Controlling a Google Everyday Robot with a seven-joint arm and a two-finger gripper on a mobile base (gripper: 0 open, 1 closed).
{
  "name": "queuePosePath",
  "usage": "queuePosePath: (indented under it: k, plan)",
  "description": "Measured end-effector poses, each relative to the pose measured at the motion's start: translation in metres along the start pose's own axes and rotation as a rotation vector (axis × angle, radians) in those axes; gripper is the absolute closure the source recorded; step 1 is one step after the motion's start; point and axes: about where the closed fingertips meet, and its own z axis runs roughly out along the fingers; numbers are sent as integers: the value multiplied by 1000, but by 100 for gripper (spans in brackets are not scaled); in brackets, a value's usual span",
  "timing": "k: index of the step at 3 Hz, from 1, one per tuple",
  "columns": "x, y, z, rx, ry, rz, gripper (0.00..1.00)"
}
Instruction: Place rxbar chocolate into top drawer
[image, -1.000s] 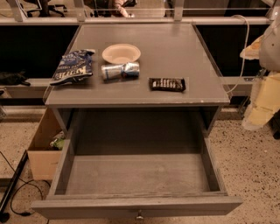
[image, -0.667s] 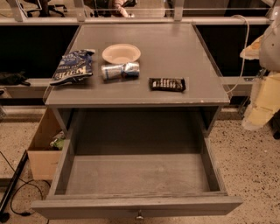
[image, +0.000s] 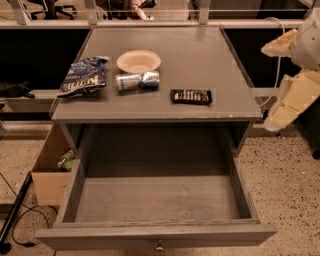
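Currently pre-grasp: rxbar chocolate flat on surface; top drawer open below. Gripper at right edge of frame, well apart, open or closed unclear. Next: reach for bar.

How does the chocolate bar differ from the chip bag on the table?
The bar is small, flat and dark with white lettering; the chip bag is larger, crinkled and blue. The bar lies right of centre; the bag lies at the left. Both rest on the table, outside the open drawer. The gripper is off the table's right side, touching neither.
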Motion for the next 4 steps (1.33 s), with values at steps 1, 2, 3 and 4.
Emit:
queuePosePath:
  k: [1, 2, 3, 4]
  plan:
    - [-28, -40, 22, 23, -102, -73, 0]
    - [-44, -74, 50, 28, -80, -128, 0]
    - [-51, -93, 75, 8, -58, -148, 0]
    - [-47, -111, 96, -41, -101, -119, 0]
